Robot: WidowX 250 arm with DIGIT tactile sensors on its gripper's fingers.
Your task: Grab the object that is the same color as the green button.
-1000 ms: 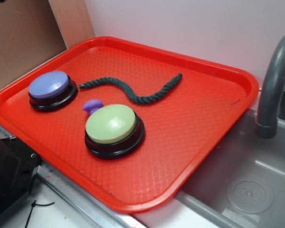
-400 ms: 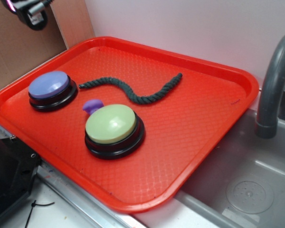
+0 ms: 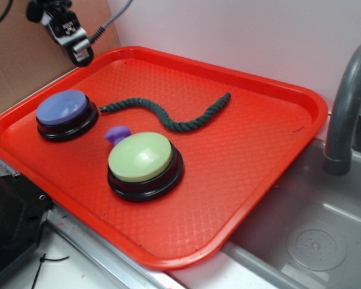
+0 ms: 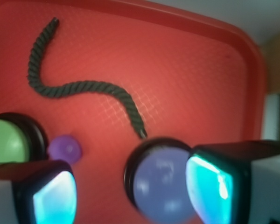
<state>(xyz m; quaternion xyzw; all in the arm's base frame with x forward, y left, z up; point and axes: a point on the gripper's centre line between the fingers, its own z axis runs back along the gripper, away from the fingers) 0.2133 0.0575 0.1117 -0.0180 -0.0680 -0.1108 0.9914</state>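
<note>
A dark green twisted rope (image 3: 168, 114) lies in a wavy line across the back half of the red tray (image 3: 240, 162); the wrist view shows the rope (image 4: 84, 86) ahead of the fingers. The pale green dome button (image 3: 141, 158) on a black base stands near the tray's front; only its edge (image 4: 7, 142) shows at the wrist view's left. My gripper (image 3: 72, 37) hangs high over the tray's back left corner, well apart from the rope. It is open, and nothing lies between its glowing pads (image 4: 53, 198).
A purple-blue dome button (image 3: 63, 109) stands at the tray's left and a small purple piece (image 3: 117, 133) lies behind the green button. A grey faucet (image 3: 346, 108) and sink (image 3: 313, 235) are to the right. Cardboard (image 3: 24, 54) stands at the back left.
The gripper came into view at the top left and has moved down and right toward the tray's back left corner. Nothing on the tray has moved.
</note>
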